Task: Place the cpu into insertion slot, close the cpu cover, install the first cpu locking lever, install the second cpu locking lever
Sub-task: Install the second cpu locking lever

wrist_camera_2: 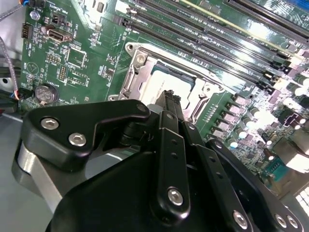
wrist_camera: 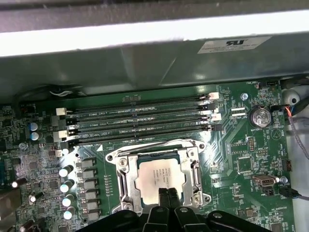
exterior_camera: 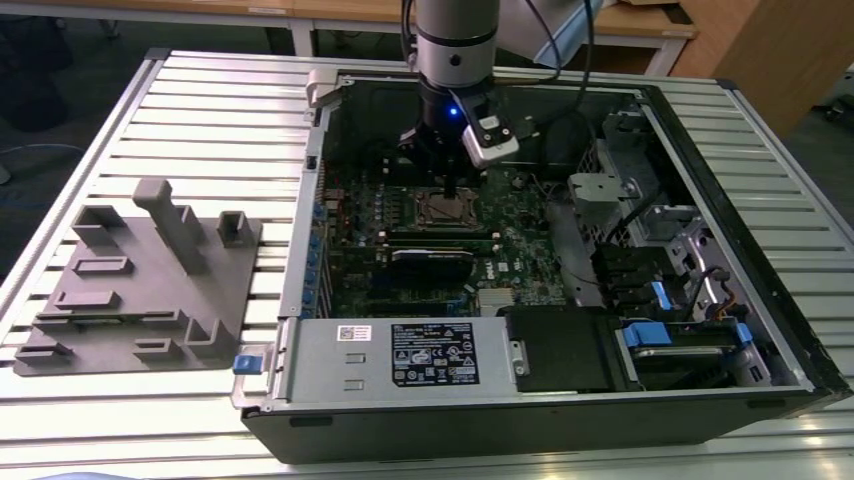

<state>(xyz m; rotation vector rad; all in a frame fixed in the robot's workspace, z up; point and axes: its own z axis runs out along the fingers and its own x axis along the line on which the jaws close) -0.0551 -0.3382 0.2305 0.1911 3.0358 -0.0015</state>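
Note:
The cpu (wrist_camera: 155,175) lies flat in the insertion slot (exterior_camera: 441,208), its dull silver top facing up. The silvery cpu cover (wrist_camera: 126,170) frames it, lying down around the chip's edges, so the socket beneath is mostly hidden. A thin metal lever bar (wrist_camera: 159,143) runs along the frame's side nearest the memory slots. My gripper (wrist_camera: 168,195) hangs just above the chip's edge with its black fingers pressed together and nothing between them. In the second wrist view the fingertips (wrist_camera_2: 169,96) overlap the cpu (wrist_camera_2: 161,83) and cover (wrist_camera_2: 133,79). In the exterior view the gripper (exterior_camera: 454,190) points straight down at the socket.
Long black memory slots (wrist_camera: 140,121) run beside the socket, and a coin battery (wrist_camera: 260,116) sits on the board. The case walls (exterior_camera: 741,200) surround the board. The power supply (exterior_camera: 400,355) and drive bays (exterior_camera: 661,335) fill the case's near side. A grey fixture (exterior_camera: 147,280) rests on the table at the exterior view's left.

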